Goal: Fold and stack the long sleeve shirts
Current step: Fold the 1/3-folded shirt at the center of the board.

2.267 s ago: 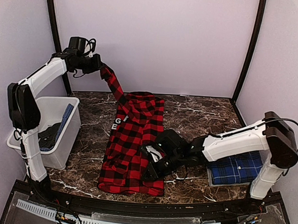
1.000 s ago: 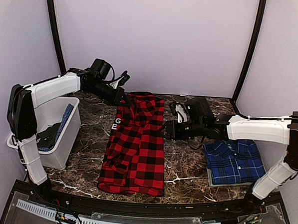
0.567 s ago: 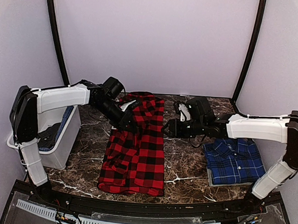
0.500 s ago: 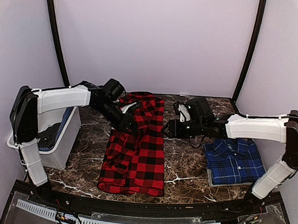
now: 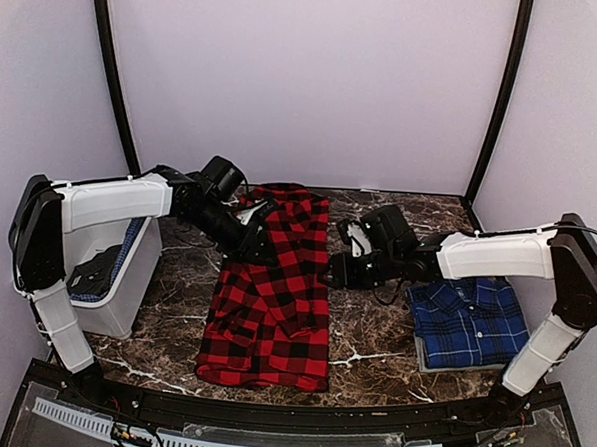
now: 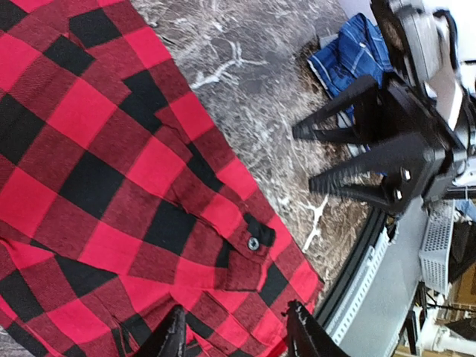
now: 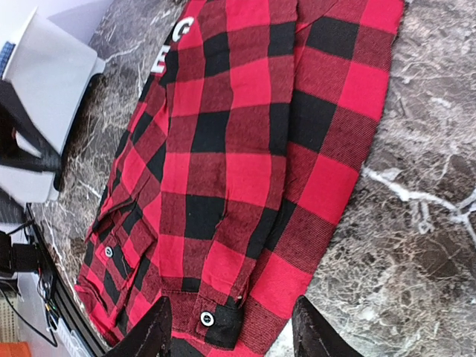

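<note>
Now the left tool (image 6: 236, 311) has its two fingers spread w/ nothing between them. It hovers low over the upper-left part of the red-and-black shirt (image 5: 274, 312), toward the collar end. The right tool (image 7: 231, 303) is spread and empty too, just beside the shirt's right edge at approx. mid-length, facing the left one.

The red shirt lies flat on the marble surface (image 5: 373, 338) as a long narrow strip w/ sleeves turned in. Two buttoned cuffs show on top toward the hem end. The blue plaid shirt (image 5: 470, 328) sits folded at the right, near the right arm's base. A white bin (image 5: 124, 309) w/ more cloth stands at the left.

I judge the lengthwise fold is done and the crosswise fold has not begun. The next move prob. needs the right tool to briefly pinch the folded sleeve by the shirt's right edge and adjust it, keeping the sleeves inside. Stacking on the blue one comes after.
</note>
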Motion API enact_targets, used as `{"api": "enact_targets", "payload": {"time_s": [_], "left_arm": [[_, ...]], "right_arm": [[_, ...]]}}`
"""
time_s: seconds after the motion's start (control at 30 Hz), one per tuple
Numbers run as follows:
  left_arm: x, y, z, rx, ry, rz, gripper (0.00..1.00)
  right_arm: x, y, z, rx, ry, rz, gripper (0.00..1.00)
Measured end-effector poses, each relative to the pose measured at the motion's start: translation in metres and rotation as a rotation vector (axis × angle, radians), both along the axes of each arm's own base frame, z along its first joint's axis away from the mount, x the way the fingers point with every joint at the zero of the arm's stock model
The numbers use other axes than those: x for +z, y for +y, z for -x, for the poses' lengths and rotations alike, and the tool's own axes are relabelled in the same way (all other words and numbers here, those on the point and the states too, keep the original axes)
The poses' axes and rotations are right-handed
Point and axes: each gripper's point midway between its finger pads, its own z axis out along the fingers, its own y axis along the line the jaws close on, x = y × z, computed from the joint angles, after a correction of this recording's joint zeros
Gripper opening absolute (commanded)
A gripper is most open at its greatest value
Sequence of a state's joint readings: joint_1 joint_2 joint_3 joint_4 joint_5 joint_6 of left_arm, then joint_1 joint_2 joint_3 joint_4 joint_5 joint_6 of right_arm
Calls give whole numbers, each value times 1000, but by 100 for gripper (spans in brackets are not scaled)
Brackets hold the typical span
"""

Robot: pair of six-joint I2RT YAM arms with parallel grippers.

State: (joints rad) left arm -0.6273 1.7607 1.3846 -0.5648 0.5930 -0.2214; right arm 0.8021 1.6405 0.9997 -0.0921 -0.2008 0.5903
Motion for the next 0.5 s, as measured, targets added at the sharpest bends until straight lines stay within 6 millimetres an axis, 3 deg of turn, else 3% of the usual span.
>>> {"api": "enact_targets", "payload": {"time_s": [0.13,0.33,0.5], "left_arm": [[-13,9,-10,82,4,-39,34],[-42,30,-19,220,56,-94,32],[-44,35,-34,305,47,-89,31]], "right_arm": [[-9,9,12,46,15,15,51],[-27,23,34,104,43,49,47],[-43,25,45,118,81,82,43]]}}
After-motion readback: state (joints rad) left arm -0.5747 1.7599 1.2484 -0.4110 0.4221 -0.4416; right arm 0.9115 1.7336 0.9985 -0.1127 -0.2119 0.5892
